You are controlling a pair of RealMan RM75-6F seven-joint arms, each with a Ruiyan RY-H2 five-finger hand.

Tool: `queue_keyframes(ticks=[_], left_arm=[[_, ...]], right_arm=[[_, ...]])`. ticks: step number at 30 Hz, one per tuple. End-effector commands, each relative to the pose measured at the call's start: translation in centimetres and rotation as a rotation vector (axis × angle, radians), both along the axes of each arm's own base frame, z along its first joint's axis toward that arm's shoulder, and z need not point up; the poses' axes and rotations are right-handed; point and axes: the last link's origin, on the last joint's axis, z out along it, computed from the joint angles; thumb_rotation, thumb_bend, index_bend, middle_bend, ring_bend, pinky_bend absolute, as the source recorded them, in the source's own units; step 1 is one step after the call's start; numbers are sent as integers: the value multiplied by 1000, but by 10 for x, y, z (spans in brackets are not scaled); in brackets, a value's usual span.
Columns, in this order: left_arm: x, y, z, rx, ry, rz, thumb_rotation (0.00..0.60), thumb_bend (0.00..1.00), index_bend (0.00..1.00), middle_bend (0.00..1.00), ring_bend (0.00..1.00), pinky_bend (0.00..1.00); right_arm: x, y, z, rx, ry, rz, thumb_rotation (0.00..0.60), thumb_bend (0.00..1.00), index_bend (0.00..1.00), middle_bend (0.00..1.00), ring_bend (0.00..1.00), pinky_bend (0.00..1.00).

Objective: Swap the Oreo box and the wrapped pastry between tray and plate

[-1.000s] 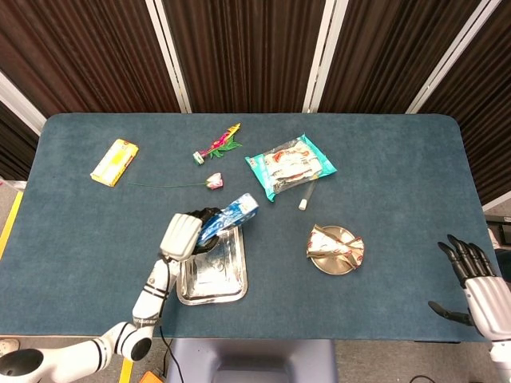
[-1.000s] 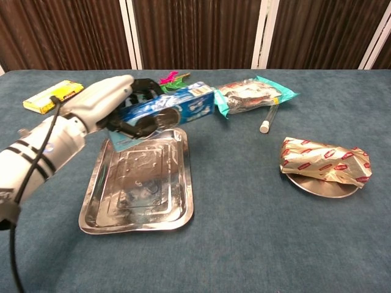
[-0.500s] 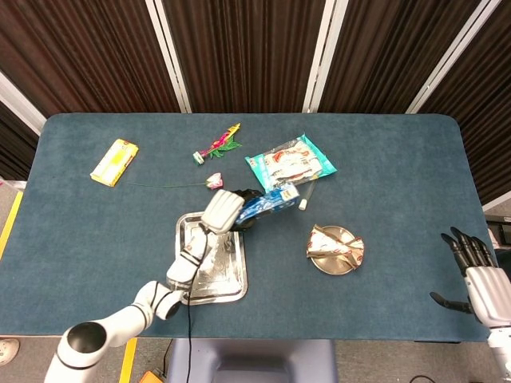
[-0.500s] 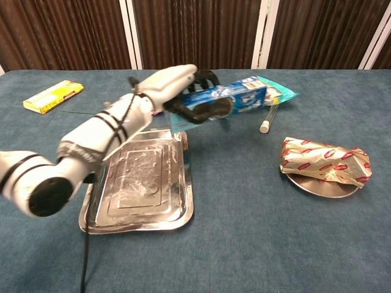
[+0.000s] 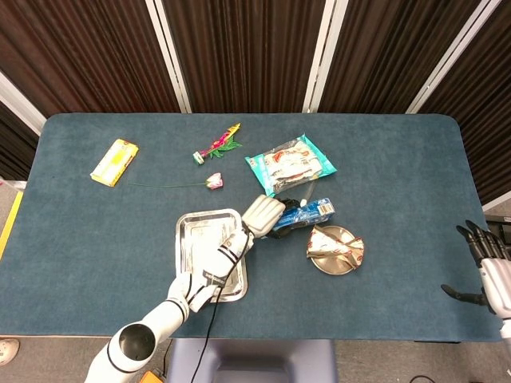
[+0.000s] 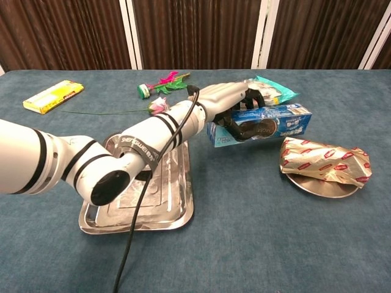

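My left hand [image 5: 263,214] [image 6: 227,97] grips the blue Oreo box [image 5: 307,215] [image 6: 269,123], held lengthwise between the tray and the plate, close to the plate's left side. The empty steel tray [image 5: 196,235] [image 6: 104,210] lies under my left forearm. The wrapped pastry [image 5: 335,246] [image 6: 324,160], in gold and red foil, rests on the round metal plate [image 5: 345,266] [image 6: 305,183]. My right hand [image 5: 489,270] hangs off the table's right edge with its fingers spread and nothing in it.
A teal snack bag [image 5: 289,164] [image 6: 272,91] and a small white tube [image 5: 304,203] lie behind the box. A pink flower with a long stem [image 5: 212,181] [image 6: 156,107], a green and pink wrapped item [image 5: 215,144] and a yellow bar [image 5: 114,162] [image 6: 54,96] lie toward the back left.
My left hand has carried the Oreo box from above the tray rightward to beside the plate. My right hand has drifted slightly right and toward the back.
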Motion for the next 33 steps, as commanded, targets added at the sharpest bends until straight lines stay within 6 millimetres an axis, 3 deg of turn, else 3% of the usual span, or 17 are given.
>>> queue_keyframes(ticks=[1,4,9,15,20,24,27,31,33], left_arm=[[1,2,1,7,-4,6,600,392,228,393,317,325],[4,4,6,28,-20,2,600,398,57,231,162,186],[2,11,11,60,-8,15,600,392,0,81,12,83],[-7,23,19,97,18,55,600,391,0,30,0,44],[-15,20,25,109,-46,65,600,388,0,1,0,39],[-37,2,33,101,-132,7,600,377,0,0,0,34],[-72,-23,48,82,-155,-35,600,377,0,0,0,34],[-117,-69,87,106,-75,-62,600,378,0,0,0,35],[-131,-87,104,129,-48,-42,600,378,0,0,0,35]], right_arm=[[0,0,0,2,-1,0,600,153,0,0,0,0],[1,1,0,5,-3,8,600,154,0,0,0,0],[3,3,-2,8,-6,18,600,154,0,0,0,0],[4,4,-3,19,-4,24,600,154,0,0,0,0],[6,2,-8,44,1,41,600,154,0,0,0,0],[12,3,-17,71,3,79,600,154,0,0,0,0],[19,1,-28,50,-9,98,600,154,0,0,0,0],[34,-6,-47,67,19,135,600,156,11,0,0,12],[44,-14,-55,63,17,158,600,175,91,17,0,88]])
